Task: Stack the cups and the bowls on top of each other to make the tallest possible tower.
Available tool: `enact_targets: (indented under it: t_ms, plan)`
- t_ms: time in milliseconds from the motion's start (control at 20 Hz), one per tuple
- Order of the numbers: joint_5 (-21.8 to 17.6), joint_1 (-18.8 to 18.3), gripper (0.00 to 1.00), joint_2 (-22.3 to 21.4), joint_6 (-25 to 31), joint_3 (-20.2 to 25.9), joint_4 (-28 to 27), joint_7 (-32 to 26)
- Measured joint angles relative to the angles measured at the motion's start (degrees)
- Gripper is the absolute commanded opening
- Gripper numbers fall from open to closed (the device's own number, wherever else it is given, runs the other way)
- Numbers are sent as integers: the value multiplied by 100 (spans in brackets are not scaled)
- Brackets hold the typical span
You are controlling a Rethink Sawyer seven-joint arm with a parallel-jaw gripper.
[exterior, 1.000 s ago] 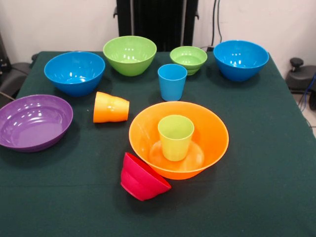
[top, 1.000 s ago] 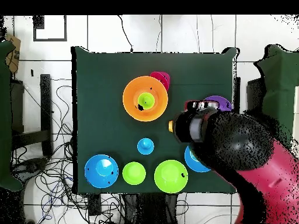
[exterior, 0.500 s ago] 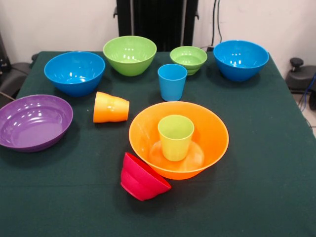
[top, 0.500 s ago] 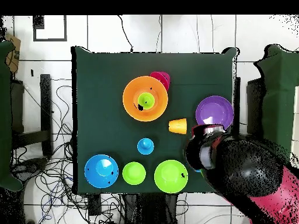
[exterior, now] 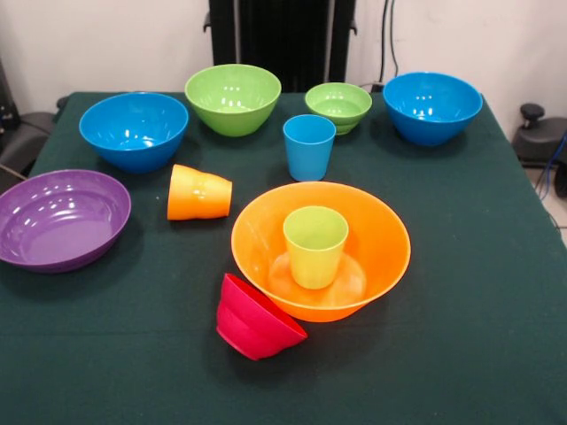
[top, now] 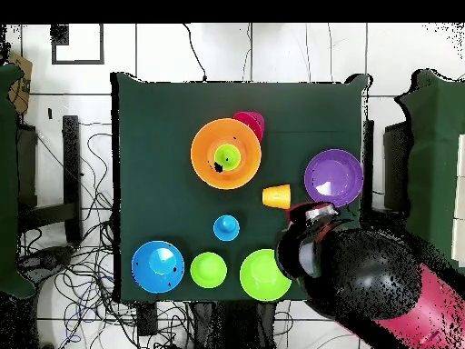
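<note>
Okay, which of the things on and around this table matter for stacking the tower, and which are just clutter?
For the job:
big orange bowl
lime green cup standing inside it
orange cup on its side
blue cup
red bowl tipped against the orange bowl
purple bowl
two blue bowls
two green bowls

Just about:
floor cables
black knobbed stand

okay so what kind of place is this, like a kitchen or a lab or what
Probably a robotics lab, not a kitchen. A red and black robot arm reaches over a table draped in dark green cloth, loose cables sprawl across the tiled floor, and the plastic bowls and cups look like test props.
</note>
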Motion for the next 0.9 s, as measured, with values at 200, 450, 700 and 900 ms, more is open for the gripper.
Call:
enact_targets:
  t_ms: [200, 450, 700, 900]
  plan:
    - [-109, 45, 100, -110, 0, 2, -1, 0]
    - [-211, -45, 100, -204, 1, 12, -1, 0]
    - [-226, -427, 100, -195, -11, 81, 0, -1]
    - [-235, -869, 100, -160, -97, 180, 2, -69]
